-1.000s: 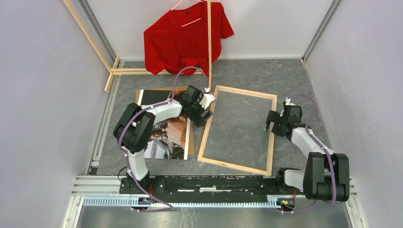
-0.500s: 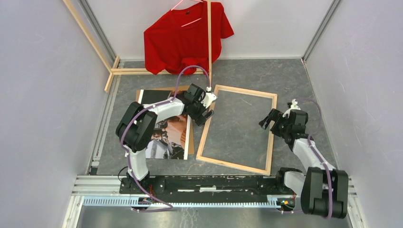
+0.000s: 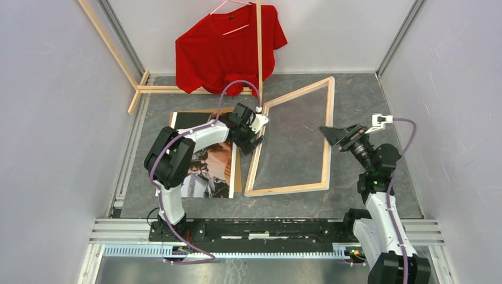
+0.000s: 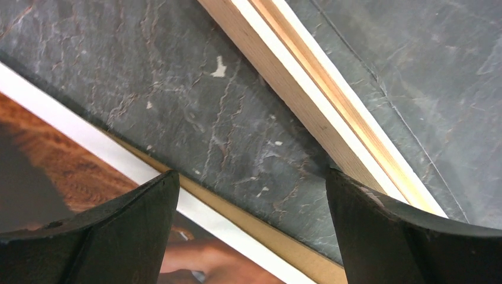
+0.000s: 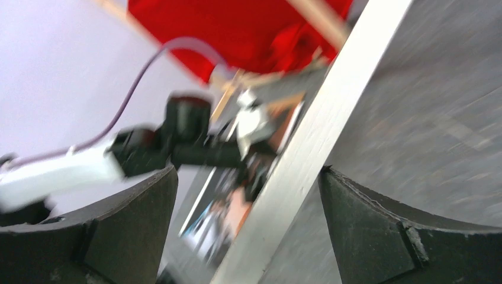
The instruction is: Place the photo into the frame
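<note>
The photo (image 3: pixel 212 168) lies face up at the left on a brown cardboard sheet (image 3: pixel 238 177). The frame (image 3: pixel 287 189), bare wood side showing, stands tilted: its left rail rests on the table and its right rail is raised. My right gripper (image 3: pixel 329 131) is at that raised rail. In the right wrist view the rail (image 5: pixel 308 148) runs between the wide jaws, close to the right finger, and the right gripper (image 5: pixel 248 171) is open. My left gripper (image 3: pixel 254 142) hangs open over the bare strip between the photo's edge (image 4: pixel 59 103) and the frame's left rail (image 4: pixel 308 100).
A red T-shirt (image 3: pixel 228 47) hangs on a wooden clothes rack (image 3: pixel 259 53) at the back, whose base poles (image 3: pixel 177 89) lie on the floor. Grey walls close in both sides. A metal rail (image 3: pixel 266 228) runs along the near edge.
My right arm has risen and swung back, lifting the frame's right rail so that the frame tips up on its left rail. The left gripper has barely moved.
</note>
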Controlling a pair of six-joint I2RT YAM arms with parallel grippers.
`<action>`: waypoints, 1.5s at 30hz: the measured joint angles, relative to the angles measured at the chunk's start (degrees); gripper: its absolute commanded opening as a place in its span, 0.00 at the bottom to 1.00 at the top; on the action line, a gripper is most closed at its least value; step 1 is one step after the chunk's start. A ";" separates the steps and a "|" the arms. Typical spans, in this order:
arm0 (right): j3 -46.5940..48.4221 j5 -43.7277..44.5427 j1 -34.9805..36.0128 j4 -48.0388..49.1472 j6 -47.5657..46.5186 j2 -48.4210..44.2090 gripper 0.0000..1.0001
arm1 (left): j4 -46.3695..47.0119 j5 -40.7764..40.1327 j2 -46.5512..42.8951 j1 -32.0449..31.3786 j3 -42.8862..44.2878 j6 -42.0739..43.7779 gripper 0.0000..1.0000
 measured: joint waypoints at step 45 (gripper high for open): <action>9.55 -8.17 12.13 -3.10 20.59 3.63 0.79 | -24.04 20.50 -17.33 -15.04 34.60 -13.03 1.00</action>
